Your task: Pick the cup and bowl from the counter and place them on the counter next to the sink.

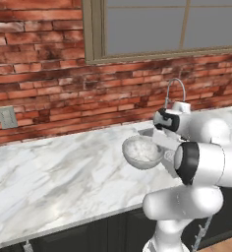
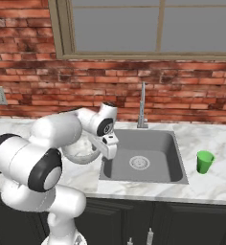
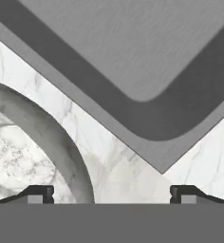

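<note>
hovering just over the counter (image 2: 201,184) at the left edge of the sink (image 2: 158,143), our gripper (image 3: 111,197) has its two fingertips spread wide, one at each side of the hand view, with nothing pinched between them.

the bowl (image 1: 142,152) sits upright on the marble just left of the basin, and in the hand view its grey rim (image 3: 61,137) curves up beside one fingertip while bare marble and the sink's corner lie ahead. so the bowl's near rim lies between the open fingers, very near but apart as far as we can tell. we judge it already set down next to the sink.

the cup (image 2: 205,161) stands upright on the counter at the far right of the sink, across the whole basin from the gripper. we reckon the coming move turns on that: the hand must lift clear of the bowl and travel right, over the sink, to reach it.
</note>
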